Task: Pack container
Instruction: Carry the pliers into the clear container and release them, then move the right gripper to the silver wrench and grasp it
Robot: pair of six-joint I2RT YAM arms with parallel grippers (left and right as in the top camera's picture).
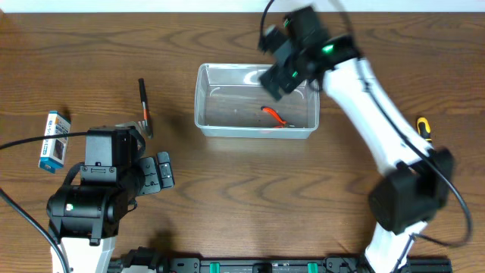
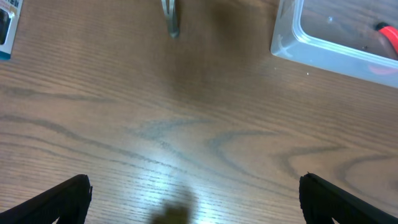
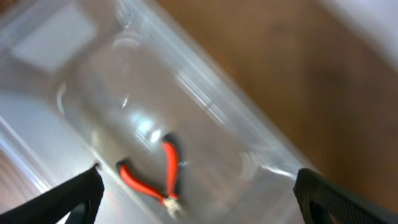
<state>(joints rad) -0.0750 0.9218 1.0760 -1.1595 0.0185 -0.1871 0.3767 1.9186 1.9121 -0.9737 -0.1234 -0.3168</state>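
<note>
The clear plastic container (image 1: 208,125) sits at the table's middle back, with red-handled pliers (image 1: 273,115) lying inside it. My right gripper (image 1: 276,80) hovers above the container's right half, open and empty; the right wrist view shows the pliers (image 3: 152,180) on the tub floor below my fingers (image 3: 199,199). My left gripper (image 1: 161,173) is open and empty at the front left, over bare wood (image 2: 196,199). The container's corner (image 2: 292,43) shows at the upper right of the left wrist view.
A black-handled tool with a metal tip (image 1: 144,106) lies left of the container; its tip shows in the left wrist view (image 2: 170,18). A small blue-and-white box (image 1: 54,142) lies at the far left. A yellow-handled tool (image 1: 424,127) lies at the right.
</note>
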